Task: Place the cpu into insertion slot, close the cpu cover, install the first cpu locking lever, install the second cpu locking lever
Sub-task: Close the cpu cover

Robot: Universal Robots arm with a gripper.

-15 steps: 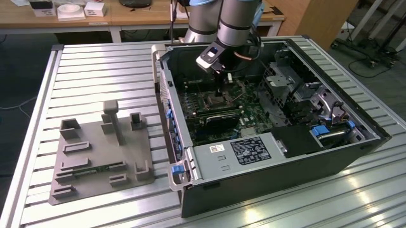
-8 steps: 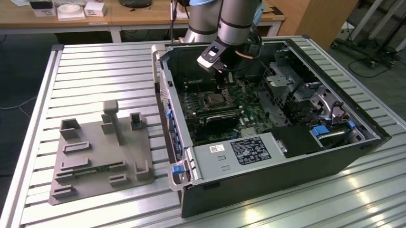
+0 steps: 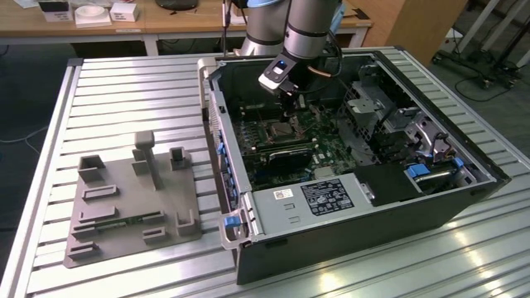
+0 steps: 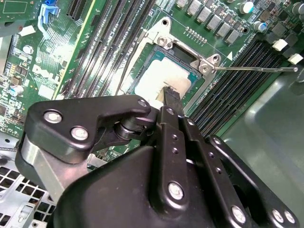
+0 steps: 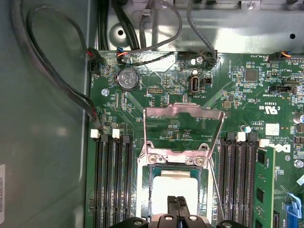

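You've got one cpu (image 5: 178,183), one cpu cover (image 5: 183,110), one open computer case (image 3: 331,245), one grey fixture plate (image 3: 124,211).

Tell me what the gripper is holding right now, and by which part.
Nothing: the gripper is shut and empty over the cpu, which lies in the insertion slot.

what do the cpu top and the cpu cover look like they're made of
The cpu top looks like matte metal: a flat, pale silvery-grey plate with soft glare. The cpu cover seems to be thin stamped steel, bare and bright: its narrow frame glints and its edges look folded.
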